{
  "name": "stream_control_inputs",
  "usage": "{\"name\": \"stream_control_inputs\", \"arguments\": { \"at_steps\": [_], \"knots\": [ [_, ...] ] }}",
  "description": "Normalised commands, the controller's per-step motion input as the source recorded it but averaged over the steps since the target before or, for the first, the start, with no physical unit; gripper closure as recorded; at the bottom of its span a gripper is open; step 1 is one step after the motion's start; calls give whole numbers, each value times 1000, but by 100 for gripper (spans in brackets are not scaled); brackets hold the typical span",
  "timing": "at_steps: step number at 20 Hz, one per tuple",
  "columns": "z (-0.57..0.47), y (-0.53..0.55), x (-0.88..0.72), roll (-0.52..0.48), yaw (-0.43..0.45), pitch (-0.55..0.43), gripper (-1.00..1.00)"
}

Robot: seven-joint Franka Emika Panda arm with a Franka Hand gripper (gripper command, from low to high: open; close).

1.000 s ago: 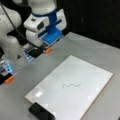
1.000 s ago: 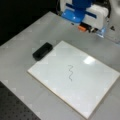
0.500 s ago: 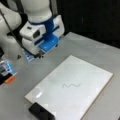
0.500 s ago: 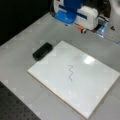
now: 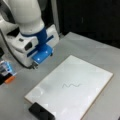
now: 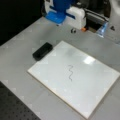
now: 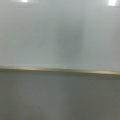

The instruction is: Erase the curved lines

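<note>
Dark-grey curve lines (image 5: 71, 85) unerased; end effector (image 5: 35, 66) well apart.

White rectangular board (image 5: 75, 85) (image 6: 75, 77) lies flat on a grey table (image 5: 100, 50) (image 6: 22, 82) in both front views; wrist view shows its pale surface (image 7: 60, 32) with a tan edge against the grey below. Black rectangular eraser block (image 5: 41, 113) (image 6: 42, 51) sits at the board's corner, at a front view's bottom left and just off the board's upper-left edge in a front view. Small orange item (image 5: 9, 79) (image 6: 83, 29) and a light-blue one (image 5: 5, 68) (image 6: 103, 28) sit on the table near its far side.
</note>
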Motion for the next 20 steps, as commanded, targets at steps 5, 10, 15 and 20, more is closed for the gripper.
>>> {"name": "stream_control_inputs", "arguments": {
  "at_steps": [5, 10, 15, 20],
  "knots": [
    [-28, -384, 285, -161, 144, 137, -100],
    [14, -386, 235, -126, 163, 117, -100],
    [-15, -349, 218, -59, 194, 67, -100],
    [-79, -258, 228, 8, 194, 2, -100]
  ]
}}
